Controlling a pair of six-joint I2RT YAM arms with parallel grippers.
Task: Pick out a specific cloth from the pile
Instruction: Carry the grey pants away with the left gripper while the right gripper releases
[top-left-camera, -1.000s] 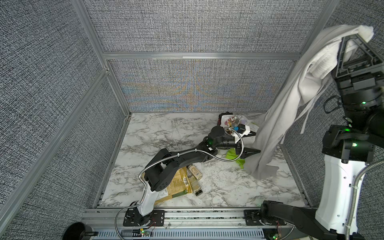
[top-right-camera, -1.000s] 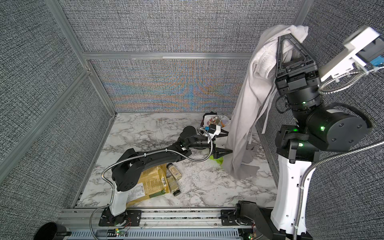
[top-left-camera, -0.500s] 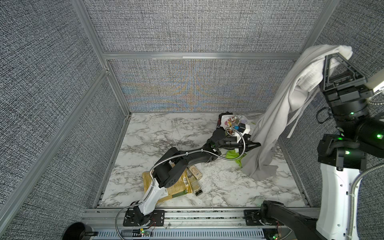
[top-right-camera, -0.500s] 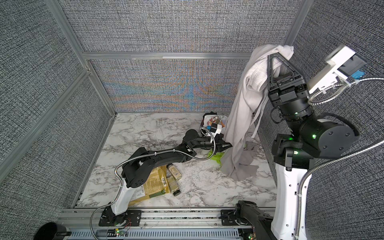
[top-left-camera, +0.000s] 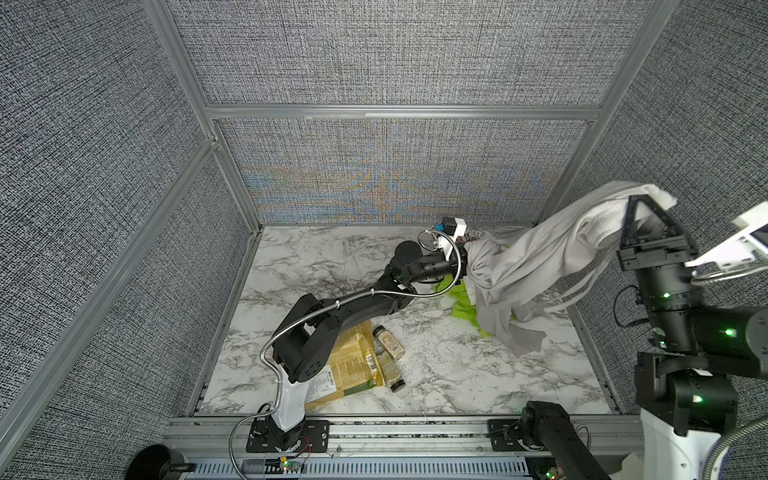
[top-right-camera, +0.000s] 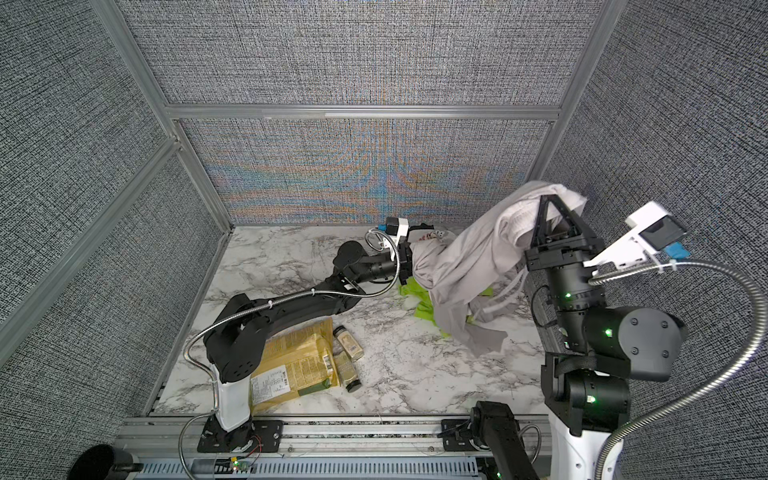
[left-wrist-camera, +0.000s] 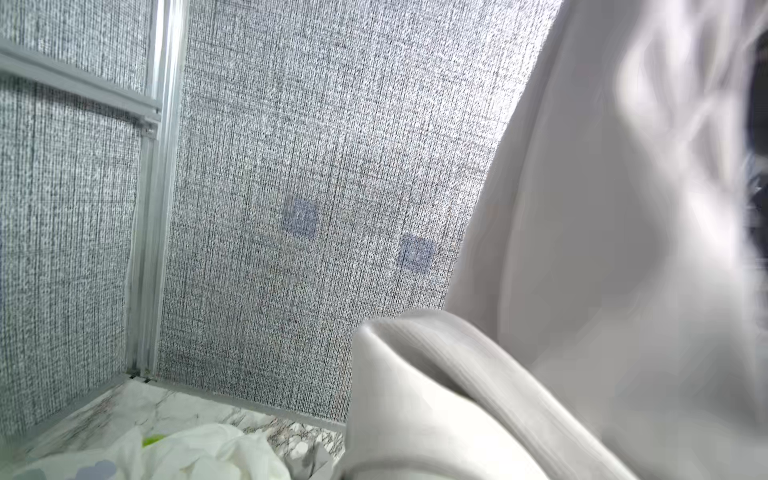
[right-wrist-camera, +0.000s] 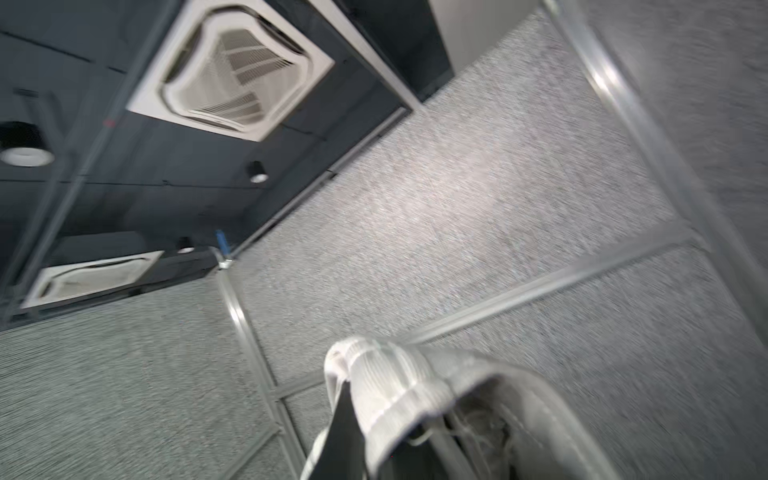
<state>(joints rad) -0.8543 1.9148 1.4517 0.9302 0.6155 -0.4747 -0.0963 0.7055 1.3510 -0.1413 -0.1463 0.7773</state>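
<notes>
Nothing is showing clearly enough to read. The yellow packet (top-left-camera: 353, 353) is carrying a white printed label (top-left-camera: 325, 384) at its near corner and a barcode (top-left-camera: 371, 365) beside the jars (top-left-camera: 388, 345), all coming out too small in both top views.

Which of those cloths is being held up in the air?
The light grey cloth with drawstrings: the right gripper holds its top high, while the bright green cloth lies on the table.

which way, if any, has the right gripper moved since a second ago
yes: the right gripper, holding the cloth, dropped and swung inward, from above the back wall rail to well below it
</notes>
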